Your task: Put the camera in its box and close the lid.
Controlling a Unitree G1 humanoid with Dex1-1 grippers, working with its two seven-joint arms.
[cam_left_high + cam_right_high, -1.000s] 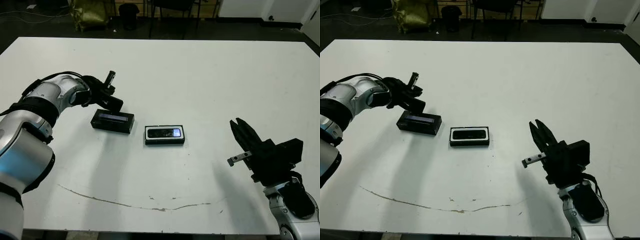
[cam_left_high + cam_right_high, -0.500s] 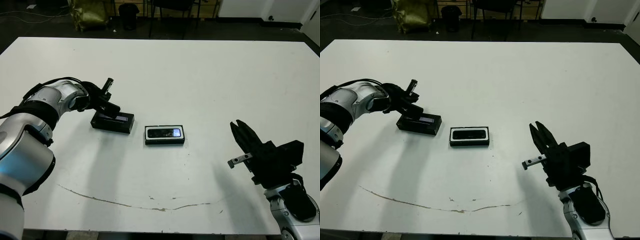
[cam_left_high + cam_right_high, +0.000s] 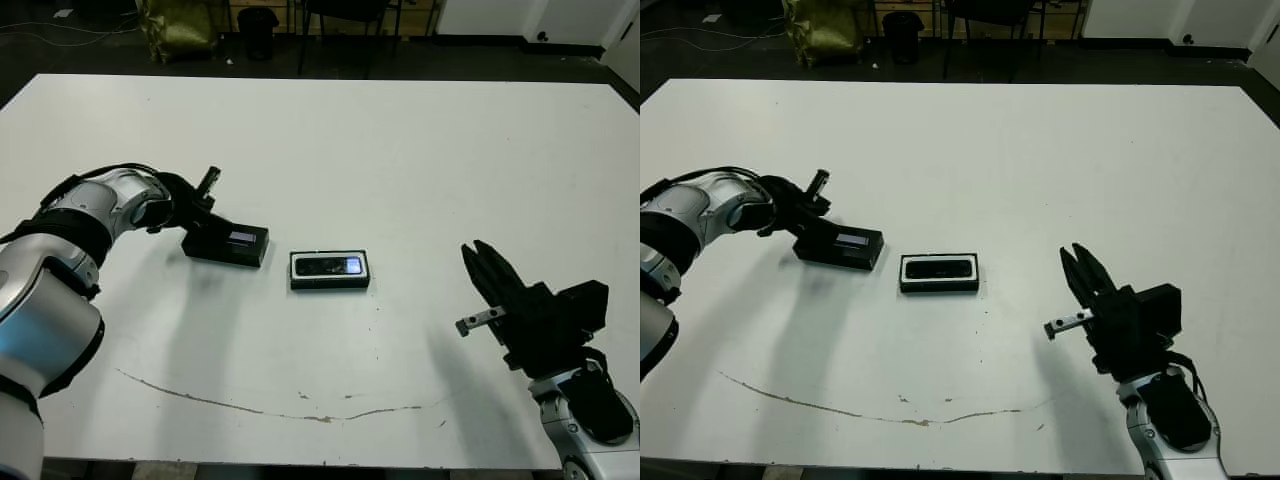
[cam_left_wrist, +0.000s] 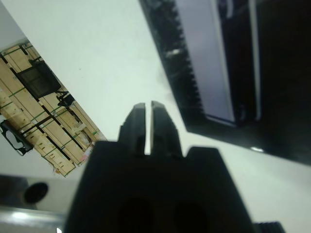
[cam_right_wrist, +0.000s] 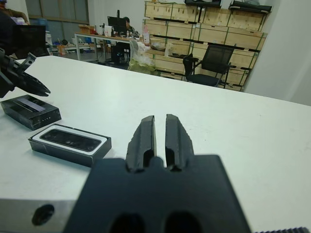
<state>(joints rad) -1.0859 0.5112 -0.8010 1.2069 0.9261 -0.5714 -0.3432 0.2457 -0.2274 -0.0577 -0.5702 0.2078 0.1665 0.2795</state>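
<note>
The camera (image 3: 328, 266), a slim black bar with a bluish glint, lies inside the white-lined box (image 3: 330, 285) at the table's middle. The lid (image 3: 238, 245), black with a pale stripe, lies flat on the table just left of the box, apart from it. My left gripper (image 3: 203, 226) is shut and sits low at the lid's left end, hiding that end. In the left wrist view the fingertips (image 4: 140, 108) are beside the lid (image 4: 204, 63), with nothing between them. My right gripper (image 3: 476, 250) is slightly open and empty, hovering well right of the box (image 5: 70, 141).
A long thin scratch (image 3: 270, 405) runs across the white table (image 3: 400, 140) near its front edge. Beyond the far edge are a dark floor and chairs (image 3: 350, 20). A person (image 5: 127, 22) sits at a distant desk, with shelves of crates behind.
My left gripper has moved left and down, from above the lid's middle to its left end. The lid, the box and my right arm have stayed put.
</note>
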